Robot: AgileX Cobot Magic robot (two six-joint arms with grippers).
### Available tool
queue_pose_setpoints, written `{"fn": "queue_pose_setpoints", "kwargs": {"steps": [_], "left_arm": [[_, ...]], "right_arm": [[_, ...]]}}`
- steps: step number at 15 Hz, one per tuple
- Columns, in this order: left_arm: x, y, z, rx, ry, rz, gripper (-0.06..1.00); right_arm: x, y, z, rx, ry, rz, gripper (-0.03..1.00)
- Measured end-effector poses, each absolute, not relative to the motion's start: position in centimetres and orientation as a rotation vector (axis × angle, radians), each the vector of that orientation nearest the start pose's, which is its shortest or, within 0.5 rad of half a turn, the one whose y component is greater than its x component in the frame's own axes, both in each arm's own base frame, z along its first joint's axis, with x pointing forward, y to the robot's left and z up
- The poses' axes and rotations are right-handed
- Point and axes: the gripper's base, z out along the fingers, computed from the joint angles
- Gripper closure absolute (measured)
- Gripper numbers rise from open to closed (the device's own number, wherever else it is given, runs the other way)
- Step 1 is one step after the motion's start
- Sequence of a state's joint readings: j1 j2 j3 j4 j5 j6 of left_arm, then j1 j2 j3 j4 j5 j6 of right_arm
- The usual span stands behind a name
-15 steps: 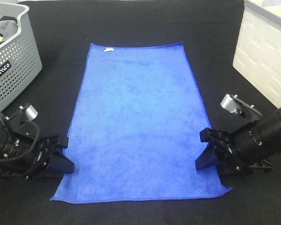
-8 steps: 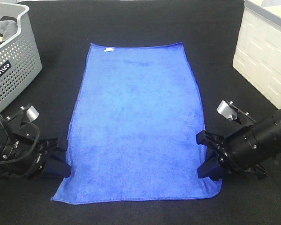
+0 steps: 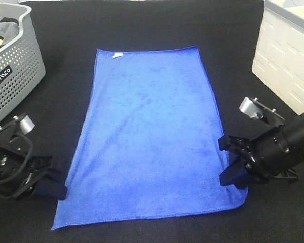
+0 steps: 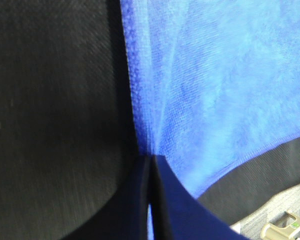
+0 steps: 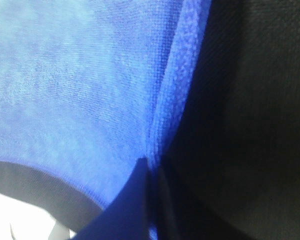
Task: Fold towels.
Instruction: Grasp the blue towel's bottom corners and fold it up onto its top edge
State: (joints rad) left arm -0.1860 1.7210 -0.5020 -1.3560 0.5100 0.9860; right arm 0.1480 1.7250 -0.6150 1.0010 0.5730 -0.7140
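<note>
Both grippers pinch the towel's near end, set up for a fold.

The left gripper [image 3: 57, 191] and right gripper [image 3: 232, 175] are each clamped tight on a long side edge of the blue towel [image 3: 147, 136], close to its near corners. This matched grip, I judge, lets the near end travel evenly toward the far end. The towel lies flat mid-table [image 3: 142, 25], long axis running near to far, with its white tag [image 3: 117, 53] at the far left corner. A grey basket [image 3: 17, 71] stands far left and a white box [image 3: 289, 66] far right.

Fuzzy matt microfibre towel [image 3: 147, 136]
</note>
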Motion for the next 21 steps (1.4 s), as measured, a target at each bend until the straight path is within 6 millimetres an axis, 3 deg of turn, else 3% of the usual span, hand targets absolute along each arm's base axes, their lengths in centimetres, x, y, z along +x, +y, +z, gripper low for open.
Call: {"fn": "queue_pose_setpoints", "kwargs": {"steps": [3,7,11,14,16,21], "left_arm": [[19.7,-8.1,10.9,-0.087,2.875,-0.802,0.94],[16.4,-7.8,11.3,-0.066,2.920,-0.853,0.94],[15.8,-7.8,11.2,-0.063,2.937,-0.876,0.94],[18.4,-8.3,12.6,-0.082,2.863,-0.884,0.94],[20.9,-8.6,13.6,-0.110,2.844,-0.867,0.94],[30.2,-9.6,16.0,-0.015,2.794,-0.721,0.94]], "right_arm": [[21.6,7.3,12.9,0.000,2.938,0.722,0.97],[17.2,6.6,13.0,0.030,2.981,0.728,0.97],[16.3,6.5,13.2,0.030,2.978,0.733,0.97],[18.6,6.8,14.8,-0.020,2.893,0.722,0.97],[21.3,7.2,16.4,-0.049,2.818,0.720,0.97],[30.4,8.8,18.0,-0.094,2.728,0.744,0.97]]}}
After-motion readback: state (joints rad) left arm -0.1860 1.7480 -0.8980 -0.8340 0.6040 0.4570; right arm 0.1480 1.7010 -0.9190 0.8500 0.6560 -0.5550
